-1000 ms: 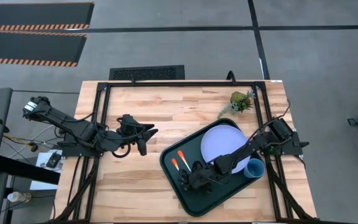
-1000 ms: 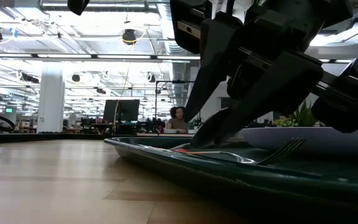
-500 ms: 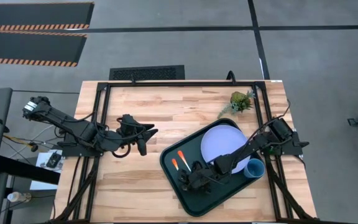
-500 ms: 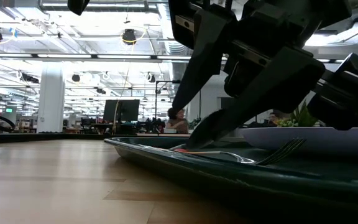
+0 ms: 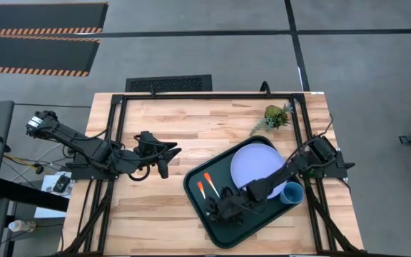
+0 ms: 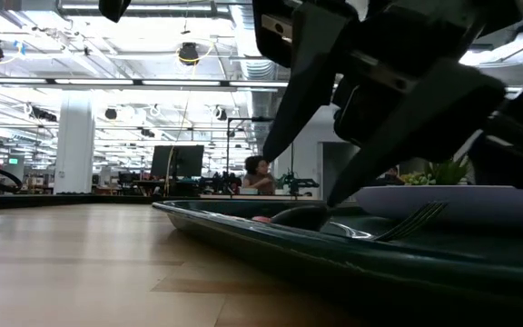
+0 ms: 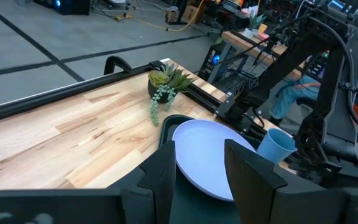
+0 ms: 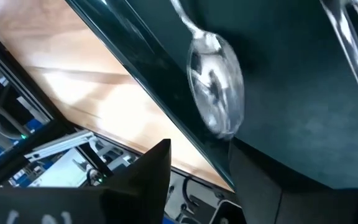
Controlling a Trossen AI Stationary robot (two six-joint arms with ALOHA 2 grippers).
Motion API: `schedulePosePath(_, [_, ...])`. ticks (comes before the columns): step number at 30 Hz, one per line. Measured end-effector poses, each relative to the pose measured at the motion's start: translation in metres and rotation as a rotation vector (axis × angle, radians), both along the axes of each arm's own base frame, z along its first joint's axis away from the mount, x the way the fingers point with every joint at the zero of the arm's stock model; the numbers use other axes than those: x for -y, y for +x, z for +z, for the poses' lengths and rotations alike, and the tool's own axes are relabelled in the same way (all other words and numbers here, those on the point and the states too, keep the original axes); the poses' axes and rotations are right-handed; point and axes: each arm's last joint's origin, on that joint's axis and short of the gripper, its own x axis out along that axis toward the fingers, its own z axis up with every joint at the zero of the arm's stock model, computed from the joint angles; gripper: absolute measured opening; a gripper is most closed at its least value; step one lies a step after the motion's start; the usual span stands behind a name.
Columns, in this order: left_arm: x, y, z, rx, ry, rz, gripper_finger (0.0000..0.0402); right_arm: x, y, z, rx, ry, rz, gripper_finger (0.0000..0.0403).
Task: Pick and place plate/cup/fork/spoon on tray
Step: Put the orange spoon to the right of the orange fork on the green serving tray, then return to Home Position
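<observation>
The dark tray [image 5: 223,232] lies on the table's right half. On it are the pale plate [image 5: 252,163], the blue cup [image 5: 292,193], the fork [image 8: 353,37] and the spoon [image 8: 215,87], both lying flat near the tray's left rim. My right gripper [image 5: 218,209] is open just above the spoon's bowl [image 6: 302,216]. Its fingers stand on either side of the bowl without touching it. My left gripper [image 5: 166,153] is open and empty, waiting over the table's middle left.
A small potted plant [image 5: 277,116] stands on the table at the far right, just beyond the tray. Bare wood lies left of and in front of the tray. A black frame runs round the table's edges.
My right gripper has opened and let go of the spoon, whose bowl now lies on the tray floor between the spread fingers. The gripper has stayed low over the tray's left part.
</observation>
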Motion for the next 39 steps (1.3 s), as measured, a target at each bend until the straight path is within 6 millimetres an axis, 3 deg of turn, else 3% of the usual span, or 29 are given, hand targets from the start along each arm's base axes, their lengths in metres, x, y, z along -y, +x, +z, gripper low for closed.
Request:
schedulePosePath(11, [0.000,0.000,0.000,-0.001,0.003,-0.001,0.0121,-0.006,-0.004,0.002,-0.005,0.010,0.013,0.0183])
schedulePosePath(17, [0.000,0.000,-0.001,-0.011,0.004,-0.009,0.0121,-0.006,-0.017,0.038,0.076,-0.065,0.117,0.0183])
schedulePosePath(23, [-0.001,-0.002,-0.005,-0.058,0.025,-0.008,0.0121,0.019,-0.026,0.058,0.097,-0.342,0.257,0.0170])
schedulePosePath(28, [-0.001,-0.003,-0.007,-0.079,0.035,-0.006,0.0121,0.034,-0.013,0.072,0.155,-0.461,0.422,0.0122])
schedulePosePath(32, [-0.001,-0.001,-0.007,-0.079,0.004,-0.049,0.0121,0.040,-0.011,0.104,0.206,-0.579,0.552,0.0073])
schedulePosePath(35, [-0.005,-0.003,0.000,-0.078,-0.044,-0.156,0.0121,0.048,-0.021,0.155,0.347,-0.741,0.598,0.0044])
schedulePosePath(39, [-0.015,-0.013,0.028,-0.002,-0.038,-0.241,0.0121,0.066,-0.054,0.222,0.512,-1.059,0.592,0.0016])
